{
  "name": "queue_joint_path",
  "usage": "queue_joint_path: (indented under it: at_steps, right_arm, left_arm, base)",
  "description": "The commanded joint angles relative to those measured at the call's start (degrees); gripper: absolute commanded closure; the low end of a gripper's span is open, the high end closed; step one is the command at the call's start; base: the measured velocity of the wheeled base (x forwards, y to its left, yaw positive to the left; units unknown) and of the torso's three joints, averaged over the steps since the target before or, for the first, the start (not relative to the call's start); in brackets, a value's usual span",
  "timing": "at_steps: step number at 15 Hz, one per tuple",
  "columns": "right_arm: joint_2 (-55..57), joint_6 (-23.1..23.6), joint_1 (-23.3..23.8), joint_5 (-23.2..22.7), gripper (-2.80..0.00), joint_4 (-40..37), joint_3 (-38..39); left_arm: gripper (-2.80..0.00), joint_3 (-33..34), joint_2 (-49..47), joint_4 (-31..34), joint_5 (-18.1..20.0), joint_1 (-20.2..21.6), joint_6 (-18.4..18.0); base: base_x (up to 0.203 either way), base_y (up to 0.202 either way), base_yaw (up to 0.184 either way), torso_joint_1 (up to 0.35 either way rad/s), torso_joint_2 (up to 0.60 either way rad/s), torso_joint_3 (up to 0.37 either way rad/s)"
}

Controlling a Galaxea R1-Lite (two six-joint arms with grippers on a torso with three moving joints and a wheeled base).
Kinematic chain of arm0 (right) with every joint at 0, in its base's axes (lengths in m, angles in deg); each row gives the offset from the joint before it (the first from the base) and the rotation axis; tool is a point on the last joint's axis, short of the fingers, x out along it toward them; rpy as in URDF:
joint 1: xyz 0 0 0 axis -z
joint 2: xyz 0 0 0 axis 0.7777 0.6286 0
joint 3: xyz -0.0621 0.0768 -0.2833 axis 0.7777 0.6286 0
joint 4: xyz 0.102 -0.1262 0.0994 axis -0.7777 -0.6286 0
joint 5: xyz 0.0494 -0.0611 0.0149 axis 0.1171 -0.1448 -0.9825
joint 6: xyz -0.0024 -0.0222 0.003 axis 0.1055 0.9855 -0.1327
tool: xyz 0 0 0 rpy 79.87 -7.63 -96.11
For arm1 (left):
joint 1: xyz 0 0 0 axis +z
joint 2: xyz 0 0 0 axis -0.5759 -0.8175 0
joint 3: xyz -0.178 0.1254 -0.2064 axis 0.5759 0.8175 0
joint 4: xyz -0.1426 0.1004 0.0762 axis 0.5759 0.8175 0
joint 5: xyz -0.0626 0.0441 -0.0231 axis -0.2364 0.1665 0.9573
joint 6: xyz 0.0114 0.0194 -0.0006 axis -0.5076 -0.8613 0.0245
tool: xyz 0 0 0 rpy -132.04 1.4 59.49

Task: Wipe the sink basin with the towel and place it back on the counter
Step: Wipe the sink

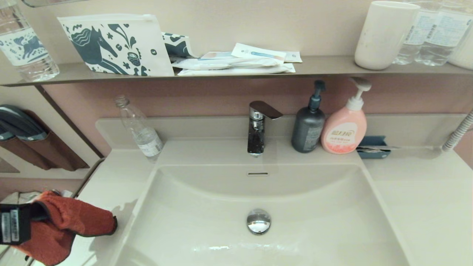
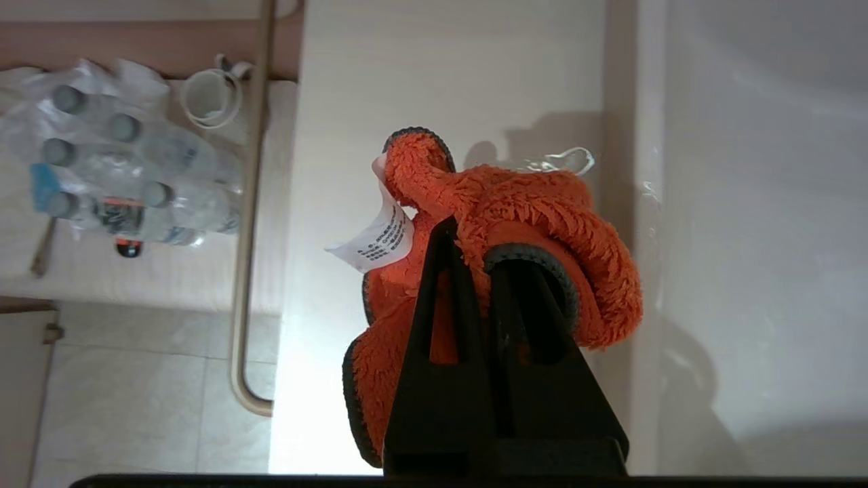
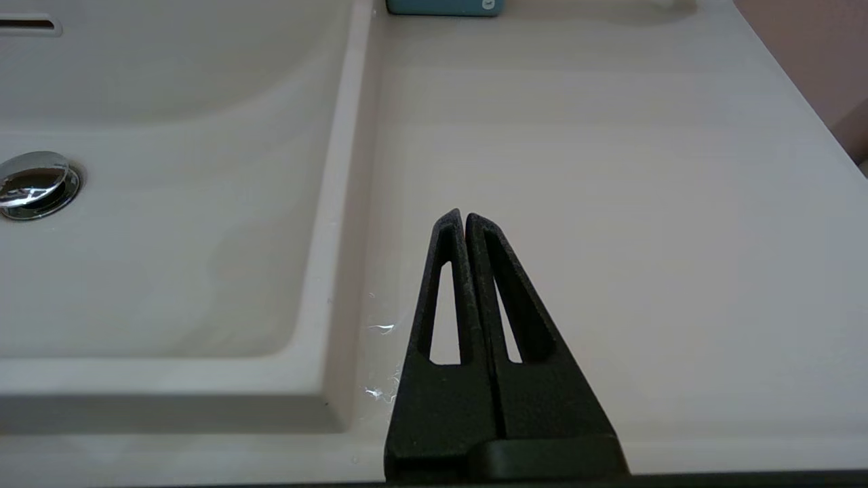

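Observation:
The orange-red towel (image 1: 70, 221) hangs bunched over the counter (image 1: 111, 184) left of the sink basin (image 1: 295, 221). My left gripper (image 2: 475, 234) is shut on the towel (image 2: 529, 210), whose dark edging wraps one finger and whose white label sticks out sideways. In the head view only the gripper's dark body at the left edge shows; its fingers are buried in the cloth. The basin's chrome drain stopper (image 1: 258, 221) and overflow slot (image 1: 257, 173) are bare. My right gripper (image 3: 464, 215) is shut on nothing, above the counter (image 3: 610, 169) right of the basin (image 3: 169, 237); it is outside the head view.
A chrome faucet (image 1: 258, 127), a dark pump bottle (image 1: 308, 123) and a pink pump bottle (image 1: 345, 125) stand behind the basin. A clear plastic bottle (image 1: 140, 129) leans at the back left, a blue holder (image 1: 373, 146) at the back right. Packed water bottles (image 2: 122, 163) lie below the counter's left edge.

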Motion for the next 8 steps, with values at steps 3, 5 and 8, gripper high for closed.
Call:
queue_joint_path:
  at_steps: [3,5,8]
  right_arm:
    - [0.07,0.03,-0.01,0.02,0.0,-0.02,0.0]
    - [0.07,0.03,-0.01,0.0,0.0,-0.02,0.0]
    - [0.07,0.03,-0.01,0.0,0.0,-0.02,0.0]
  left_arm:
    - [0.0,5.23,-1.89,-2.67,-0.25,-9.06,3.16]
    - [0.0,8.11,-3.23,-9.24,-0.54,-10.35,3.88]
    - [0.0,9.12,-7.19,-11.98,-0.58,-11.56,4.37]
  base:
    - [0.0,0.0,0.0,0.0,0.0,0.0]
    - [0.0,0.0,0.0,0.0,0.0,0.0]
    - [0.0,0.0,0.0,0.0,0.0,0.0]
